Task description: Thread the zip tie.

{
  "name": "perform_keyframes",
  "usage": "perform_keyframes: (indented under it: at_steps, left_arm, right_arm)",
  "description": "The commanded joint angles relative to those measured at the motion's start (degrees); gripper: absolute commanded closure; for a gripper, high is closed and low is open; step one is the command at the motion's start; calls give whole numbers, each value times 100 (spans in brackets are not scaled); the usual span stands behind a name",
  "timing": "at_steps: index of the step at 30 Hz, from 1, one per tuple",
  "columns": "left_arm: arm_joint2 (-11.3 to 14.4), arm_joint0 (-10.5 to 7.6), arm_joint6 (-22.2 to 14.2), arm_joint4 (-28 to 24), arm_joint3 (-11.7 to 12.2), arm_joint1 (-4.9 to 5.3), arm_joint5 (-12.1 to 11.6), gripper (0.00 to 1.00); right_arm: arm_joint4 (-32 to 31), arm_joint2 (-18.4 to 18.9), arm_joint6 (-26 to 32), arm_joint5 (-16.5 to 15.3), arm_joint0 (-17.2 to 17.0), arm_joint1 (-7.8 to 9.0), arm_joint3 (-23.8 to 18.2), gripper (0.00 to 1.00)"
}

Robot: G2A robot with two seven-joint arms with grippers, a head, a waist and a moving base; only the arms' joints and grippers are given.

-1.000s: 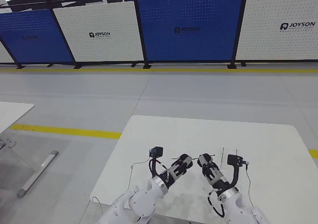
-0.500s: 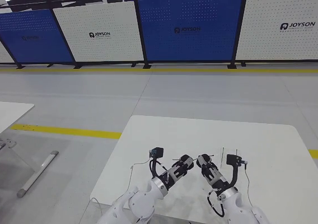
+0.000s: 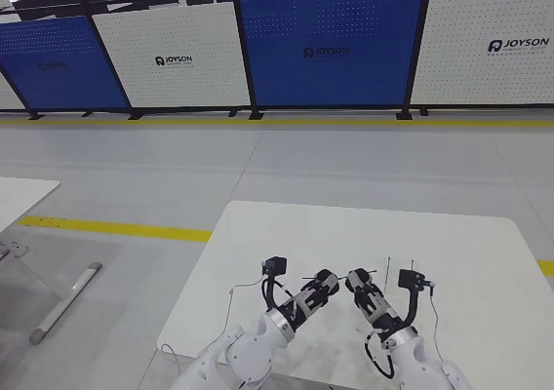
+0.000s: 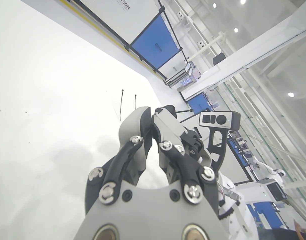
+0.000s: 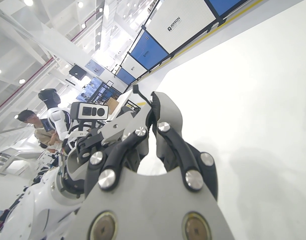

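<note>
We see the right end effector (image 5: pixel 151 104) clamped on the zip tie (image 5: pixel 140 93), a thin black strap whose square head pokes out past the fingertips, held up off the white tabletop (image 3: pixel 433 234). The left end effector (image 4: pixel 151 114) sits just beside it, tips nearly meeting, with its fingers pressed together. A dark sliver shows between them, but we cannot tell whether that is the strap's other end. Two spare ties (image 4: pixel 121 104) lie side by side on the tabletop near the right arm.

We judge that the zip tie weighs next to nothing, so load is no concern; the trouble is its shape. The strap is narrow and springy: it likely bends easily across its flat face, flicks back when released, and may swivel if pinched at one spot only. It looks smooth too, so a light pinch may let it slide.

We would grip it flat face to pad. One hold should be close behind the head, leaving the slot steady and uncovered. The other should be close behind the tapered tip, with only a short free length to aim. A long free end would wobble and miss the slot. The ridged face must meet the catch inside the head, or it will not lock.
</note>
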Motion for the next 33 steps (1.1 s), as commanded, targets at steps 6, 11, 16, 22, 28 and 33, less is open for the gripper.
perform_keyframes:
  at_steps: [6,11,16,22,28,33]
  left_arm:
    - [-3,29,57,70,-20,2,-3,100]
    - [-7,59,57,92,-55,6,-46,100]
    - [-31,91,57,110,-82,14,-91,100]
    - [-72,75,74,28,17,11,-63,100]
    - [-49,67,84,38,48,6,-62,100]
    - [-45,71,108,48,47,3,-53,100]
  right_arm:
    - [76,8,70,-160,-10,8,-32,100]
    - [21,22,86,-102,-10,15,-20,100]
    - [158,7,252,-96,16,14,-1,100]
    - [93,-28,186,-39,35,9,23,89]
    - [56,-29,-4,-131,-30,10,-20,55]
    - [55,15,-90,-210,-99,20,-54,64]
